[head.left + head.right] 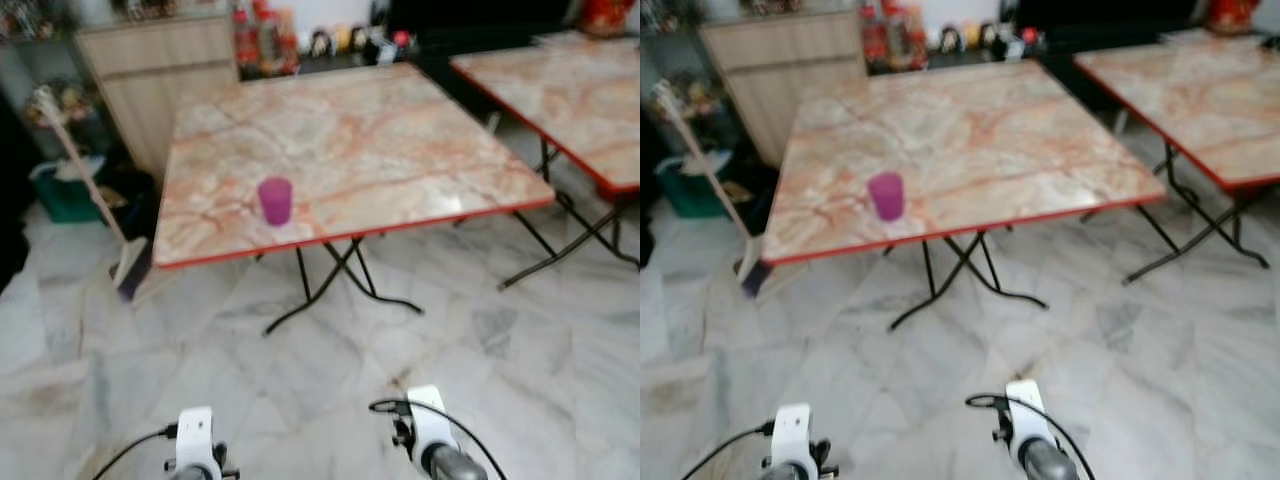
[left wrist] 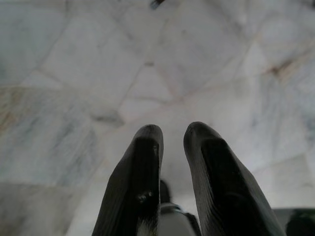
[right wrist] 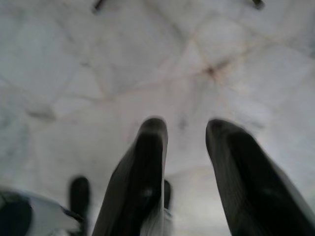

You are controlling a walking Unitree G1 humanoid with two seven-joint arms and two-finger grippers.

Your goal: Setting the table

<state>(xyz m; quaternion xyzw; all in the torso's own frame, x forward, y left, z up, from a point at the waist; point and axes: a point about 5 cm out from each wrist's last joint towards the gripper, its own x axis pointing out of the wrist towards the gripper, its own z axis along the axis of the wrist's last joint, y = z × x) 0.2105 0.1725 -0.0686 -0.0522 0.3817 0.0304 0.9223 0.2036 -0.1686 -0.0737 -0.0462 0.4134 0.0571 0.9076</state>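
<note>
- Both grippers hang low over the pale marble floor point(image 1: 300, 400), holding nothing. The left gripper point(image 2: 172, 135) has its two black fingers parted by a narrow gap; the right gripper point(image 3: 186, 129) has its fingers spread wider apart.
- From the head views, the silver-and-white wrists of both arms show at the bottom edge, well short of the table, with bare floor between them and it.
- At far left a broom point(image 1: 85, 185) leans tilted, its head resting on the floor near the table's left corner. Behind it sits a green bin point(image 1: 62, 195).
- Behind the broom stands a light wooden cabinet point(image 1: 155, 65), close to the table's far left corner.
- At centre is a square folding table point(image 1: 400, 140) with a pink-and-cream marble-pattern top, a red edge and crossed black metal legs.
- A purple cup point(image 1: 275, 200) stands upright on this table, near its front edge and toward the left side. It is a plain, opaque tumbler, slightly blurred.
- Along the back wall, beyond the table, is a row of small colourful items point(image 1: 320, 40), too blurred to identify.
- At right a second table point(image 1: 570, 90) of the same pattern stands apart from the first, with a floor gap between them.
</note>
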